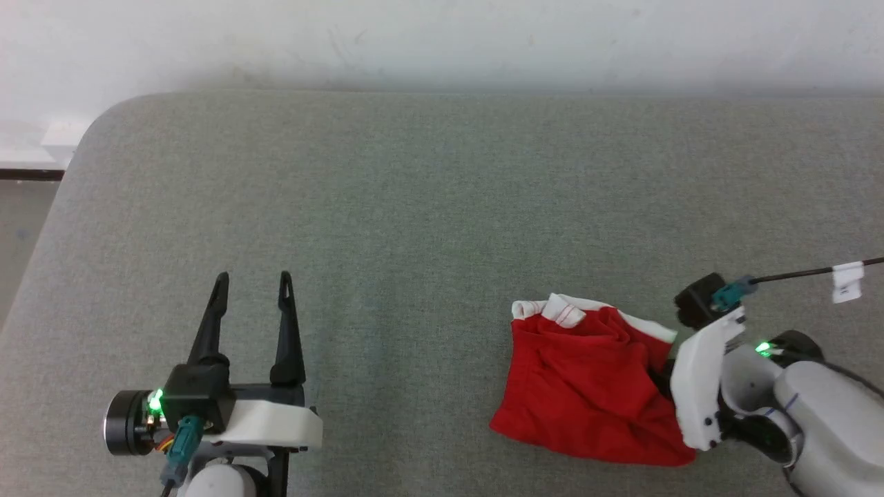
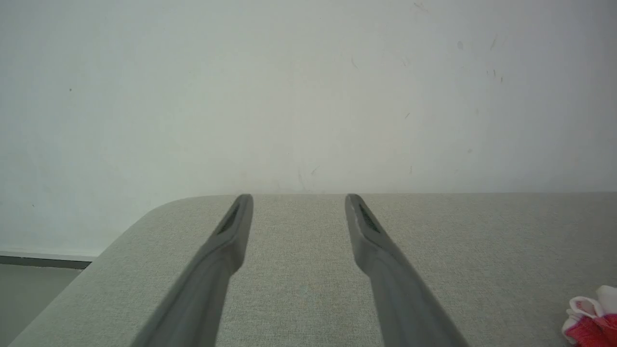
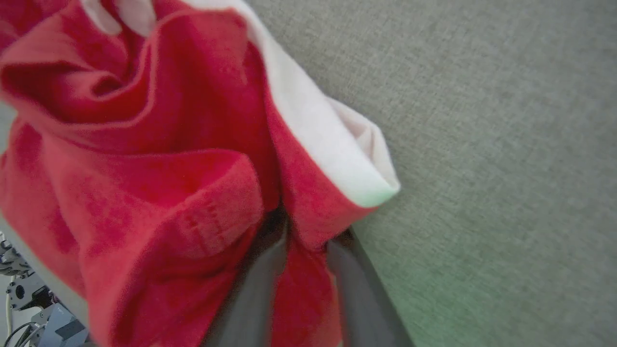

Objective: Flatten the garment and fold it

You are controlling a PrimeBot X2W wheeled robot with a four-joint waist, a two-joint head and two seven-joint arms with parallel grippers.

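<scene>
Right fingers (image 3: pixel 354 289) pinch crumpled garment (image 1: pixel 580 386); white band (image 1: pixel 570 312) points toward wall (image 1: pixel 442 41); left fingers (image 1: pixel 209 331) apart, empty.

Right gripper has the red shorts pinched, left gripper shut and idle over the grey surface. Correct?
No: the left gripper is open, not shut. The left wrist view shows its fingers well apart with nothing between them. The rest holds: right gripper pinching the red shorts, left idle over the grey surface.
</scene>
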